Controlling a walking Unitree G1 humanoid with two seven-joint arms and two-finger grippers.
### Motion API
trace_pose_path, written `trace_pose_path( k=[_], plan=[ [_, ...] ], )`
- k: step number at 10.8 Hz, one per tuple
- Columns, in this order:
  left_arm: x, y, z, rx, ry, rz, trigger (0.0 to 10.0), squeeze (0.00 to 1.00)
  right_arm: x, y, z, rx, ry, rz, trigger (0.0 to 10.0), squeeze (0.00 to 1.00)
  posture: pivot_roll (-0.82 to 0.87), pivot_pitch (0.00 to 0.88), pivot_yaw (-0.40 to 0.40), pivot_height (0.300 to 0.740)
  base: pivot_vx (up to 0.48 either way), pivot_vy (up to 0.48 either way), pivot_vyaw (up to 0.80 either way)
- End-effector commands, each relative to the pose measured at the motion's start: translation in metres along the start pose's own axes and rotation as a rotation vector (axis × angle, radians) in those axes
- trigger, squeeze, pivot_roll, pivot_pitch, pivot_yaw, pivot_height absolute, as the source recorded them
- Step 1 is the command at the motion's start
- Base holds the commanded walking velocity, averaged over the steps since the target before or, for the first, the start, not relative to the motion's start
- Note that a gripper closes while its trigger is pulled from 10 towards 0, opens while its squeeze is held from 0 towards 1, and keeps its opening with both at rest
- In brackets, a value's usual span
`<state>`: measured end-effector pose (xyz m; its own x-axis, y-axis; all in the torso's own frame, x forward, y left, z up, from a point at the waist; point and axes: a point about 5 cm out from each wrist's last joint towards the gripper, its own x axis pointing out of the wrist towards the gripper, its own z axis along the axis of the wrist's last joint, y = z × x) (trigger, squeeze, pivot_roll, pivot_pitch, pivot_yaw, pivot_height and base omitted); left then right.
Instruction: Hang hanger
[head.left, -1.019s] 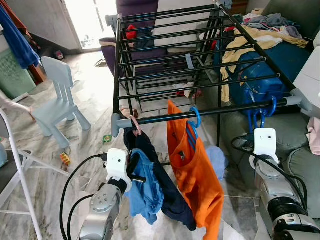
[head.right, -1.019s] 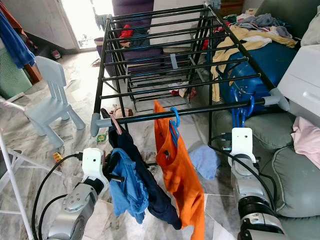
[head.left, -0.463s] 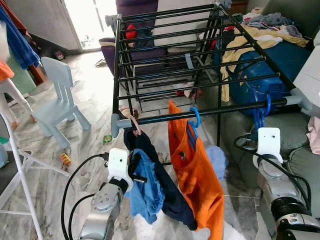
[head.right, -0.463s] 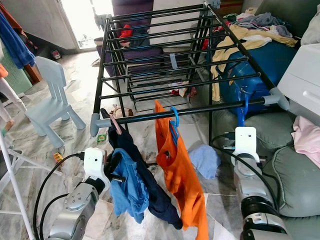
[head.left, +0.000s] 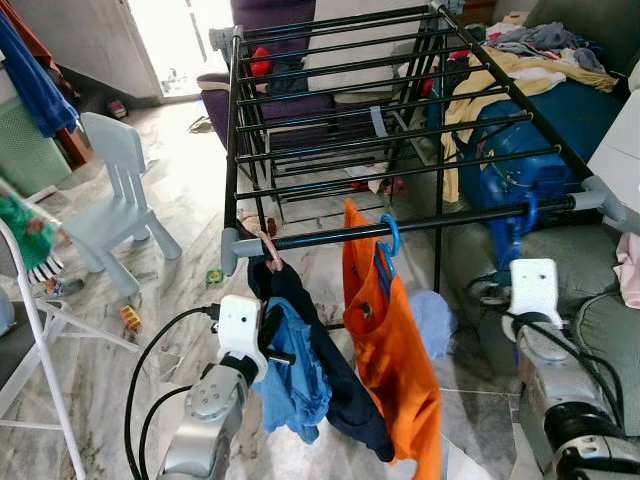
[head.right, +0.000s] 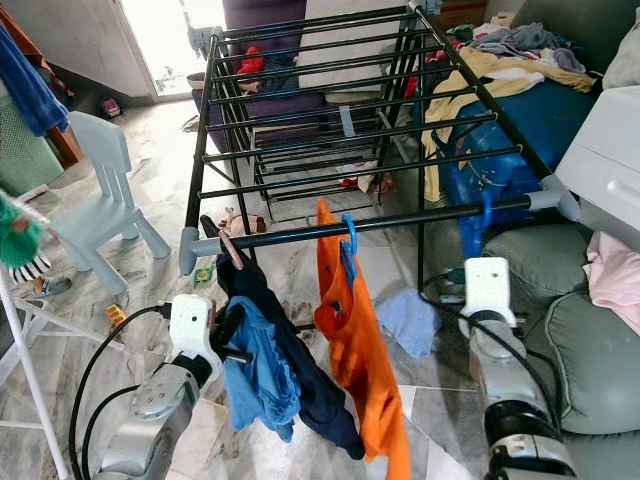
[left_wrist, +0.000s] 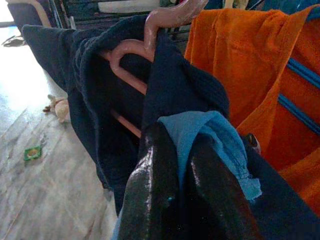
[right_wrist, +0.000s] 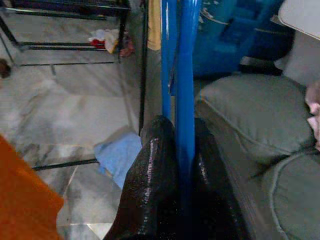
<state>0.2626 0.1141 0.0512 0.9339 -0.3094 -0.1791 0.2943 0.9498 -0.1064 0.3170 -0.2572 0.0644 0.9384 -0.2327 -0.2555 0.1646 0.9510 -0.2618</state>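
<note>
Blue hanger (right_wrist: 180, 75) clamped between the right gripper (right_wrist: 182, 150) fingers, its hook blurred at the front rail of the black drying rack (head.left: 400, 228) near the right end. Left gripper (left_wrist: 182, 165) pinches light-blue cloth (head.left: 295, 375) on the navy garment (head.left: 335, 390) hanging from a pink hanger (head.left: 268, 245), beside the orange shirt (head.left: 395, 350).

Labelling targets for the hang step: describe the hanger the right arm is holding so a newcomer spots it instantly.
Find the black drying rack and follow its front rail towards the grey sofa. Near that end a bare blue hanger hangs by its hook, with the right gripper shut on its lower part. Unlike the pink hanger and the blue hanger with the orange shirt, it carries no clothes.
</note>
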Motion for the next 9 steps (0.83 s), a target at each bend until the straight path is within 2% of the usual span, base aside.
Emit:
trace_pose_path(
  k=[1, 2, 3, 4, 5, 6, 9],
  plan=[
    [0.0024, 0.0014, 0.0031, 0.017, -0.008, 0.004, 10.0, 0.00, -0.0004, 0.0097, 0.0036, -0.004, -0.024, 0.051, 5.4, 0.00, -0.13, 0.000, 0.113, 0.740, 0.000, 0.000, 0.00],
    [0.0026, 0.0012, 0.0029, 0.018, -0.007, 0.004, 10.0, 0.00, -0.0018, 0.0132, 0.0027, -0.023, -0.029, 0.075, 7.9, 0.00, -0.13, 0.000, 0.113, 0.740, 0.000, 0.000, 0.00],
    [0.0031, 0.0013, 0.0028, 0.019, -0.007, 0.004, 10.0, 0.00, -0.0023, 0.0130, 0.0016, -0.021, -0.025, 0.077, 10.0, 0.00, -0.13, 0.000, 0.113, 0.740, 0.000, 0.000, 0.00],
    [0.0033, 0.0012, 0.0028, 0.020, -0.007, 0.004, 10.0, 0.00, -0.0030, 0.0128, 0.0000, -0.023, -0.019, 0.083, 10.0, 0.00, -0.14, 0.000, 0.114, 0.740, 0.000, 0.000, 0.00],
    [0.0035, 0.0014, 0.0025, 0.022, -0.006, 0.003, 10.0, 0.00, -0.0049, 0.0133, -0.0054, -0.021, 0.002, 0.107, 10.0, 0.45, -0.14, 0.000, 0.115, 0.740, 0.000, 0.000, 0.00],
    [0.0036, 0.0017, 0.0037, 0.023, -0.012, 0.006, 10.0, 0.00, -0.0059, 0.0142, -0.0057, -0.017, -0.005, 0.128, 10.0, 1.00, -0.14, 0.000, 0.117, 0.740, 0.000, 0.000, 0.00],
    [0.0041, 0.0012, 0.0053, 0.031, -0.017, 0.004, 10.0, 0.00, -0.0046, 0.0081, -0.0005, -0.020, -0.034, 0.096, 10.0, 1.00, -0.14, 0.000, 0.119, 0.740, 0.000, 0.000, 0.00]
  ],
)
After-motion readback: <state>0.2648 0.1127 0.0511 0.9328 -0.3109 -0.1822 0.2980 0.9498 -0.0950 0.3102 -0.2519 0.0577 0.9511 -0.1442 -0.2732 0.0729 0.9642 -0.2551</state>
